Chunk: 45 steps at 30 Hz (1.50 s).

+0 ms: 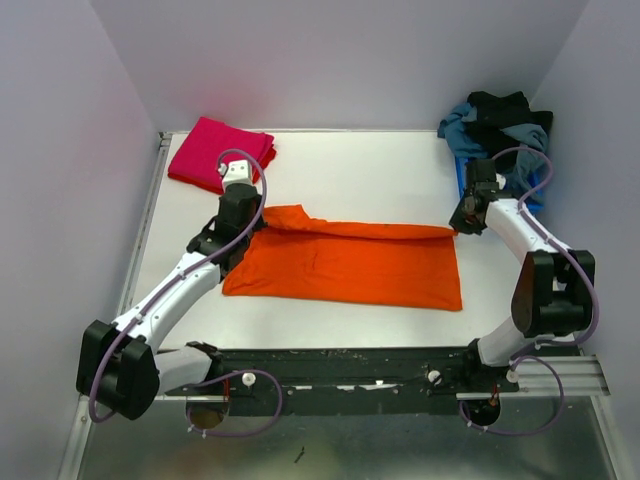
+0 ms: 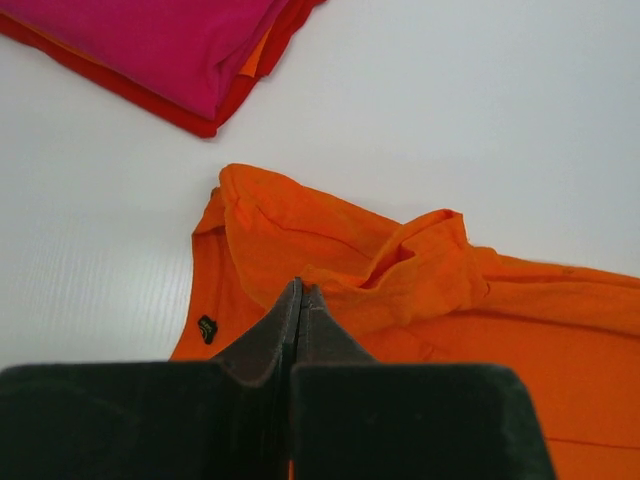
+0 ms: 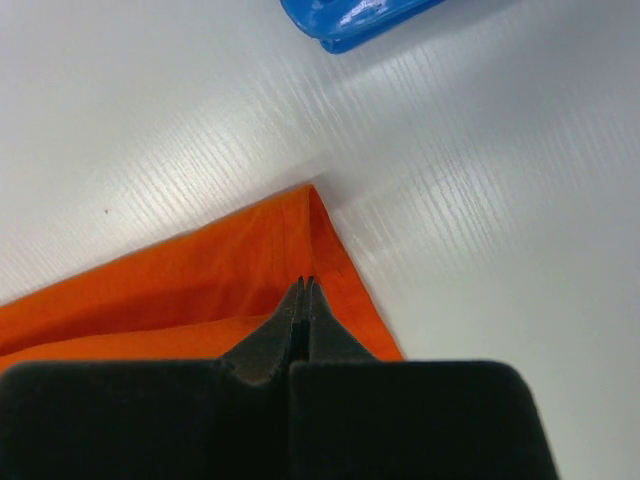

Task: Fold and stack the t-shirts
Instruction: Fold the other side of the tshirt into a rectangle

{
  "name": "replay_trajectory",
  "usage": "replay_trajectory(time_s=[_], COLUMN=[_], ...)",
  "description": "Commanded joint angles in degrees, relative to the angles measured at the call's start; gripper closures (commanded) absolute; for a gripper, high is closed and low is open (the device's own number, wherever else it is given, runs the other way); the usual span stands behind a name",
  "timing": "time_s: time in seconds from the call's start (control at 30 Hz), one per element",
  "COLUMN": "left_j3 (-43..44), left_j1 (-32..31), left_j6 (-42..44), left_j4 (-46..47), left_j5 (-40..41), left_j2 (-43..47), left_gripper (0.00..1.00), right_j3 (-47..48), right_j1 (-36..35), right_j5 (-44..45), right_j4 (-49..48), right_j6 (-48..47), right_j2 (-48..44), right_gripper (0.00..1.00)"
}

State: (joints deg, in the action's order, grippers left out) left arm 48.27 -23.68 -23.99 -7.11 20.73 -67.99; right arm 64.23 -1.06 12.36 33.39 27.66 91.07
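Two tools work the orange shirt [image 1: 350, 265], spread flat on the counter [image 1: 360, 170]. The left tool [image 2: 300, 290] is pinched shut on its rumpled far-left corner, and the right tool [image 3: 307, 283] is pinched shut on its far-right corner. Folding looks under way, stacking not yet. Next, both corners likely need letting go at the far side. Beyond the shirt's left corner sits the folded pink shirt [image 1: 218, 150]; beyond its right, a blue bin [image 3: 350, 20] and dark clothes [image 1: 497, 120]. The counter is white, the walls plain.
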Motion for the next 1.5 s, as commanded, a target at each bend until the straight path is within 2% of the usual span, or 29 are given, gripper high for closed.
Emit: replay_trajectory(time_s=[0.0, 0.3, 0.6, 0.93, 1.27, 1.4, 1.43, 1.47], left_j3=[-0.7, -4.8, -12.3, -16.7, -20.4, -22.3, -22.2, -22.4], left_j1=[-1.4, -2.1, -2.8, -3.4, -3.4, -3.3, -3.4, -3.4], left_j6=[-0.7, -2.2, -5.0, -10.5, -14.1, -15.6, -17.0, -17.4], left_j4=[-4.5, -5.8, -7.6, -8.7, -10.6, -9.6, -10.4, -10.5], left_j5=[5.0, 6.3, 5.6, 1.5, 1.9, -0.2, -0.3, -0.1], left_j2=[2.2, 4.8, 11.6, 12.8, 15.7, 16.0, 16.0, 16.0], left_gripper=[1.00, 1.00, 1.00, 1.00, 1.00, 1.00, 1.00, 1.00], right_j3=[-1.7, -4.9, -7.2, -9.2, -11.8, -12.5, -12.9, -13.2], right_j1=[0.2, 0.3, 0.3, 0.3, 0.3, 0.3, 0.2, 0.3], right_j5=[1.5, 1.5, 2.1, 3.6, 3.5, 2.4, 2.2, 2.2], right_j4=[-1.4, -2.6, -3.7, -3.2, -3.6, -3.9, -3.9, -4.1], right_j6=[2.0, 3.2, 3.7, 4.2, 5.1, 4.7, 4.8, 4.9], right_j2=[-1.2, -2.4, -2.0, -2.8, -3.9, -4.1, -4.3, -4.8], right_gripper=[0.99, 0.99, 0.99, 0.99, 0.99, 0.88, 0.79, 0.74])
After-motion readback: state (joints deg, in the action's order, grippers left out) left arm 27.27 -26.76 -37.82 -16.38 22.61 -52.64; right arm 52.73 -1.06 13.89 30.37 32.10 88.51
